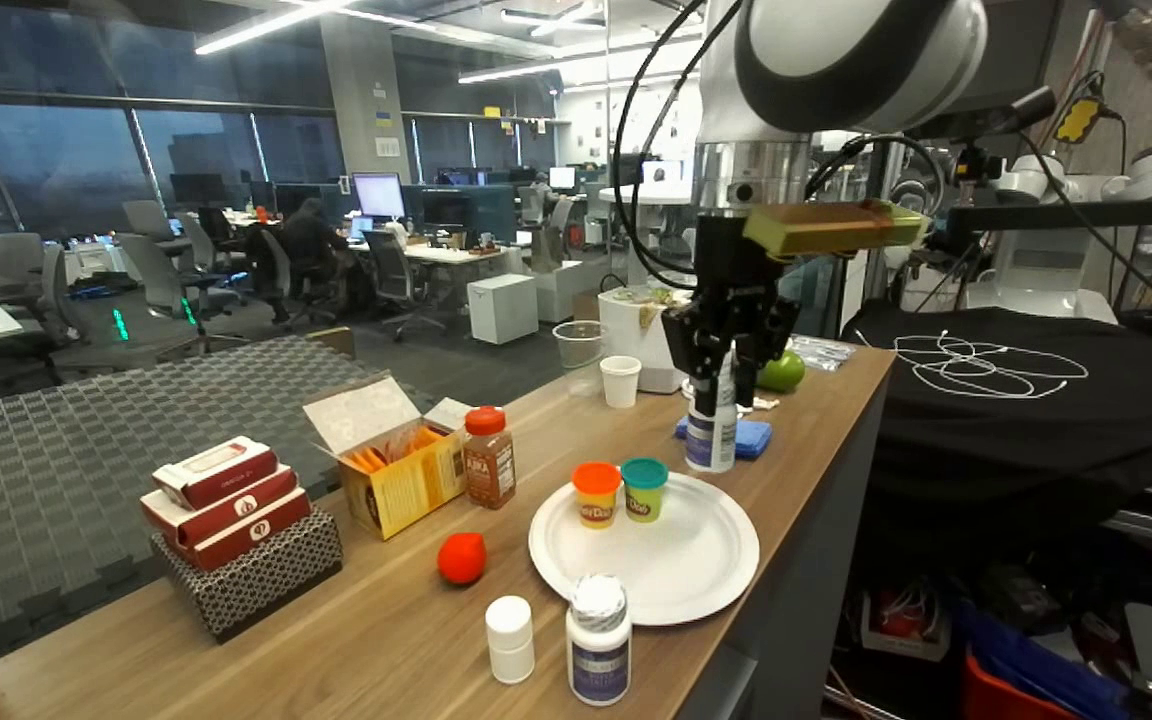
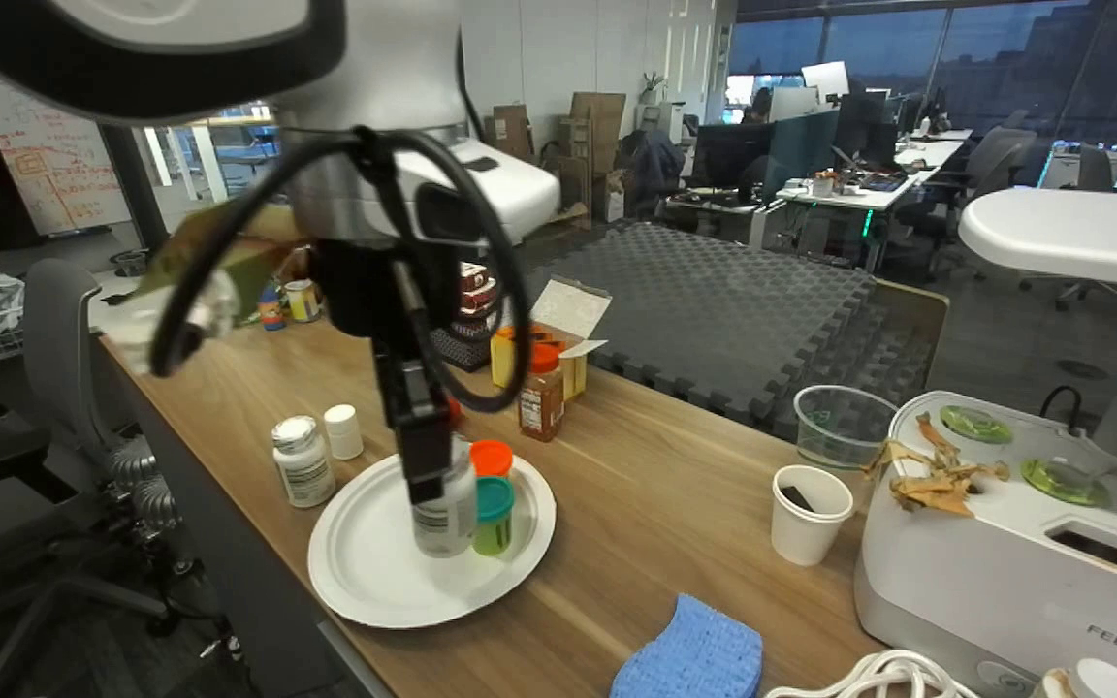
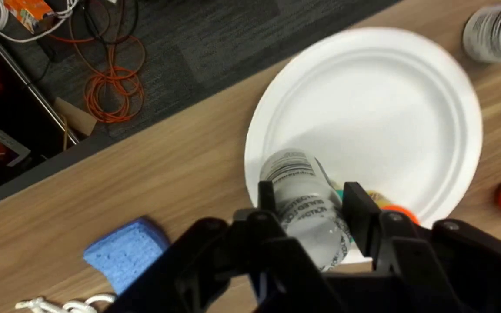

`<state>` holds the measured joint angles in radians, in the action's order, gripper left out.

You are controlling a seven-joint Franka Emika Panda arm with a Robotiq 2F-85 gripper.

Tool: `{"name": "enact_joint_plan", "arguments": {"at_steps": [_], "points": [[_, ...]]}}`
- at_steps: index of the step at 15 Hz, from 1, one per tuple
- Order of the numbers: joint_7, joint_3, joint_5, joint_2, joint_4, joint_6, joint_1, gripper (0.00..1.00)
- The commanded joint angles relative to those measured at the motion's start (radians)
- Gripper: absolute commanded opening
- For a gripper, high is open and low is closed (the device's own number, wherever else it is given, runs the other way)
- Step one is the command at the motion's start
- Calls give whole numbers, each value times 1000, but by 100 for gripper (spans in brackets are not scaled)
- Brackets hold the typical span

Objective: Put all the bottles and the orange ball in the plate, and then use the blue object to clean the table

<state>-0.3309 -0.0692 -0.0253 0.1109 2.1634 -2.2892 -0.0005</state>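
Observation:
My gripper (image 1: pixel 726 392) is shut on a white supplement bottle (image 1: pixel 711 440); the wrist view (image 3: pixel 307 195) shows a finger on each side of it. The bottle hangs slightly above the rim of the white plate (image 1: pixel 696 580). An orange-lidded tub (image 1: pixel 596 505) and a green-lidded tub (image 1: pixel 644 495) stand on the plate. A similar white bottle (image 1: pixel 599 655) and a small white bottle (image 1: pixel 510 640) stand on the table beside the plate. The orange-red ball (image 1: pixel 462 558) lies beside the plate; the arm partly hides it in an exterior view (image 2: pixel 454 412). The blue sponge (image 2: pixel 689 654) lies beyond the plate.
A spice bottle with an orange cap (image 1: pixel 489 460) stands beside an open yellow box (image 1: pixel 406 495). Red boxes (image 1: pixel 226 500) are stacked on a patterned box. White cups (image 2: pixel 811 514), a white planter (image 2: pixel 1024 572) and a white cord (image 2: pixel 878 676) are near the sponge.

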Motion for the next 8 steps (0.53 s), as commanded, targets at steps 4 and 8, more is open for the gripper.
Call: {"name": "enact_joint_plan", "arguments": {"at_steps": [4,8], "points": [[-31,111,17,-207,247,-103,65,18],[-91,138,42,-180,253,-214,59,18]]}}
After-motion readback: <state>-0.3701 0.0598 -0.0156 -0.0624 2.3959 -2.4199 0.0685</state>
